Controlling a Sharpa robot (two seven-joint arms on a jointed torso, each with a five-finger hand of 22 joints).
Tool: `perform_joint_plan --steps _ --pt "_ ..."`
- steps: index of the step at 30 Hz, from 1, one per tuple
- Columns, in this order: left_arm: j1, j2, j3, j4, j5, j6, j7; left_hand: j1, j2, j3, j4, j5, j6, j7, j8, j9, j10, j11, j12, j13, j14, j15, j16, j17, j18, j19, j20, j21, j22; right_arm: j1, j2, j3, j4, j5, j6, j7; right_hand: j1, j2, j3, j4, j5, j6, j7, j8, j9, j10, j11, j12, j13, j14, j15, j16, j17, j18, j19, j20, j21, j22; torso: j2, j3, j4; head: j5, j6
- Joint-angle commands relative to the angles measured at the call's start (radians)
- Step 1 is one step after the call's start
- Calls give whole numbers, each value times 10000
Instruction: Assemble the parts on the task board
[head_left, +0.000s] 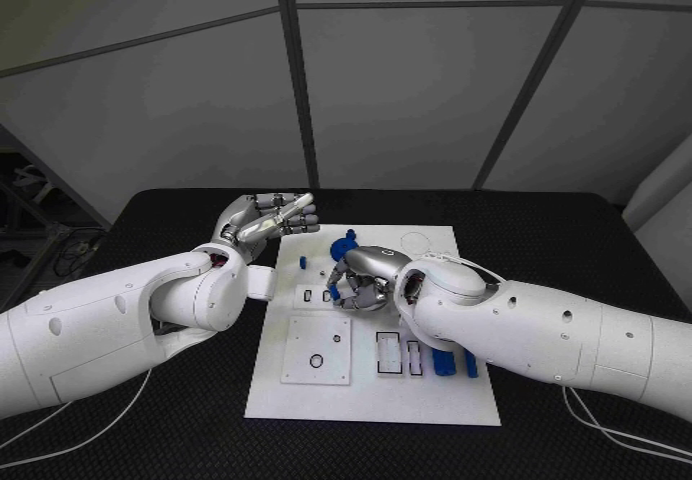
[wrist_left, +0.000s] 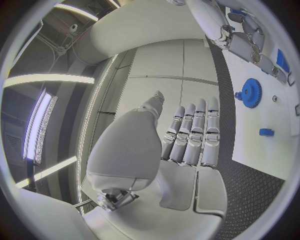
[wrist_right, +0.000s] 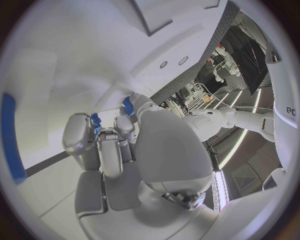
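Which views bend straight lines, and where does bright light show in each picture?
Head view: even light, panel seams straight, board plainly lit. Left wrist view: fisheye bends the board edge; bright strip lights curve beside the left hand; the gear stays sharp. Right wrist view: the same bending; the right hand fills the middle, with lit strips at the rim.

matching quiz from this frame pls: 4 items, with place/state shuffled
Items:
1. left hand
2. right hand
3. blue gear
4. blue bar

Places/states:
A. on the task board, near its far end
B. off the board's left edge, fingers straight, holding nothing
C. over the board's middle, pinching a small blue part
D. at the board's right edge

Pairs: 1-B, 2-C, 3-A, 4-D
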Motion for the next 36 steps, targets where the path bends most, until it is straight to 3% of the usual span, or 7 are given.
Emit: perform_joint_plan --steps 1,13,20,26,30,33,36 --pt "15 9 9 5 -123 157 12 11 100 -7 -48 -30 61 -1 -60 -12 53 0 -40 -1 1 46 -40 -10 -203 -23 23 -35 -12 -25 -14 -35 -6 -71 77 -121 -84 -101 -27 25 -76 -136 -9 -83 12 -109 27 -53 -15 1054 82 42 2612 -60 -37 37 -58 -17 1 0 -9 9 -7" --pt "15 -19 8 -91 -604 246 -277 -62 105 -65 -65 -32 189 -36 -51 6 230 -66 -10 22 277 -26 47 41 -171 106 -7 25 6 -28 -335 -32 422 293 -1285 627 -281 -389 -725 303 -81 -1083 207 -287 -16 -505 229 -183 -319 970 255 -103 2306 -100 80 196 51 189 -17 13 -8 13 -10" --pt "15 -89 8 -301 -1862 573 -1264 -438 110 -333 27 -20 985 -412 219 88 1774 -564 573 247 1968 -598 898 509 -124 1195 -458 696 307 -15 -971 -19 1086 1765 -1628 2146 -2 -221 -815 317 -30 -1035 193 -97 42 -566 226 -149 -344 873 267 -265 1978 -43 -112 232 -91 -54 -58 8 -28 2 49" --pt "17 -195 10 -519 -3722 1590 -3072 -785 52 -628 168 -32 1835 -1024 591 284 3329 -1246 1257 681 4005 -1357 2305 1476 -142 2745 -1223 1844 895 210 -1872 73 1835 3433 -1330 2988 409 -126 -755 7 -4 -334 34 407 158 -880 97 -333 -623 761 170 -435 1654 13 -324 162 -241 -300 -195 28 -40 20 34" --pt "33 -239 11 -619 -4739 2317 -4269 -1222 64 -929 411 -13 2001 -1206 689 408 3902 -1422 1759 1092 3984 -1523 2574 1876 -170 3677 -1496 2726 1388 438 -2505 208 2068 4454 -1110 3048 422 -20 -721 -28 -17 19 -58 615 185 -1340 3 -847 -1291 567 93 -735 1105 136 -760 101 -602 -889 -311 34 -57 51 -34" --pt "129 -225 13 -706 -5661 2937 -5643 -1495 226 -1210 633 -1 2041 -1344 825 631 3921 -1579 2629 2009 4024 -1726 3027 2562 -752 5073 -1789 6821 5896 607 -3033 393 1995 5374 -835 2929 333 153 -381 172 116 856 -468 747 160 -2177 -521 -4034 -4457 -233 -296 -2100 -745 726 -2893 -263 -2674 -3842 -406 35 -75 65 -113" --pt "243 -159 12 -767 -6324 3398 -6580 -1566 382 -1396 742 -54 2051 -1364 961 853 3549 -1662 3394 2942 3829 -1706 3245 3118 -913 4956 -1914 8160 7418 681 -3323 457 1887 6050 -761 2911 402 40 -87 251 61 1101 -568 621 92 -1741 -477 -5660 -5656 -1118 -317 -4026 -2934 913 -3866 -282 -4055 -5433 -481 37 -70 75 -167"
